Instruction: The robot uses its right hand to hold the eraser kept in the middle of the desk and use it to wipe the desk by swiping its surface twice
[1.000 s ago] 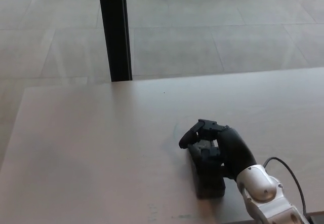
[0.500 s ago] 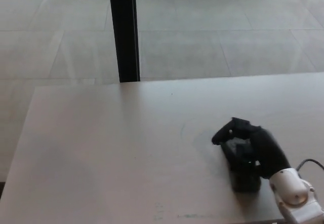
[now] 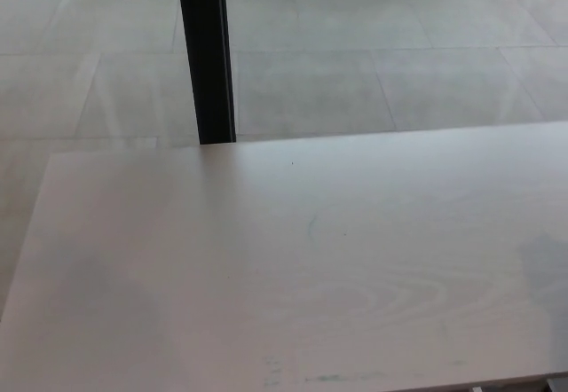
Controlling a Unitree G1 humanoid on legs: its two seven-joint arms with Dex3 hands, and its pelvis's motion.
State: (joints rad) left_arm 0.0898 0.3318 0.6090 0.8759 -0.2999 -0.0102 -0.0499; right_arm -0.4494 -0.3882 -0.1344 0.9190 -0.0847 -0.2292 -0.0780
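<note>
Neither hand is showing in the head view at this moment, so nothing can be said of how the fingers of the right or the left are standing, nor of anything they might be holding. No eraser is showing anywhere on the surface either; where it is lying cannot be told from this view.

One desk [image 3: 177, 268] is filling the lower half of the view, pale and wood-grained, its near edge running along 6 o'clock. Close to that near edge, at about 6 o'clock, a few faint greenish smudges [image 3: 319, 378] are sitting on the top. Further in, near the centre, one thin curved greenish mark [image 3: 311, 225] is showing. At 3 o'clock a soft grey shadow [image 3: 546, 263] is lying on the surface by the right border. Toward the far edge, one tiny dark speck [image 3: 294, 163] is sitting just short of the rim.

Beyond the desk, one black upright post [image 3: 206, 55] is rising at 11 o'clock from behind the far edge. Behind it, a floor of large grey tiles [image 3: 399, 64] is stretching across to 12 o'clock and beyond.
</note>
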